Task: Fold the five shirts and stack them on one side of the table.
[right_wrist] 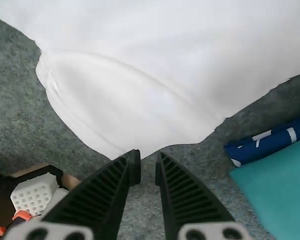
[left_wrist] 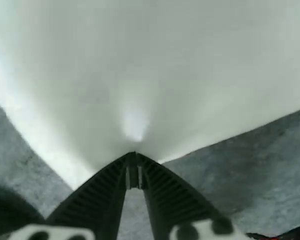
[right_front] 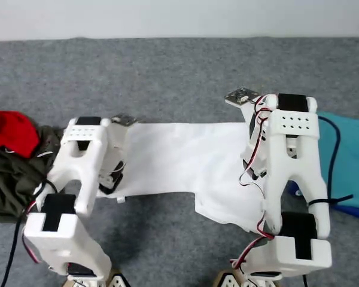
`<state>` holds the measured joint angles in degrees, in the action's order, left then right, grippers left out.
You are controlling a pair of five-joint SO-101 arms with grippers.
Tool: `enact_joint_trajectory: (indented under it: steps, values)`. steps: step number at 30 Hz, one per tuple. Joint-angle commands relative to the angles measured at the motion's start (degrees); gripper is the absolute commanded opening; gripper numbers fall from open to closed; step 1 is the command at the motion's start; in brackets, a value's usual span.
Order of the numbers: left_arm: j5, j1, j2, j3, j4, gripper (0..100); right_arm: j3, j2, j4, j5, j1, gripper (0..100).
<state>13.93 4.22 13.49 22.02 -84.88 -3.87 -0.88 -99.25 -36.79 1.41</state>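
A white shirt (right_front: 185, 158) lies spread flat on the grey table between my two arms. My left gripper (left_wrist: 133, 156) is shut on the white shirt (left_wrist: 140, 75) at its near left edge, and the cloth puckers at the fingertips. My right gripper (right_wrist: 147, 159) is over the shirt's near right edge, its fingers a narrow gap apart. The hem of the white shirt (right_wrist: 165, 60) ends just at the tips, and grey table shows between them. In the high view both grippers are tucked under their white arms.
A red shirt (right_front: 9, 130) and an olive shirt (right_front: 12, 179) lie bunched at the left edge. At the right edge lie a teal shirt (right_front: 347, 161) and a dark blue one (right_wrist: 265, 142). Bare grey table (right_front: 167, 72) stretches behind the white shirt.
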Motion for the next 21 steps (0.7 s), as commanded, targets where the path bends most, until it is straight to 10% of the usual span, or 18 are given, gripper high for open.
enact_joint_trajectory:
  steps: [1, 21]
  values:
    - [1.3, 0.8, -0.4, 0.1, 0.9, 1, 0.8, 4.5, -0.9, 0.7, 0.7, 6.4]
    - [-4.6, -14.9, -0.4, -34.0, -15.6, 1, -2.5, 34.3, -3.4, 2.7, 1.5, 6.4]
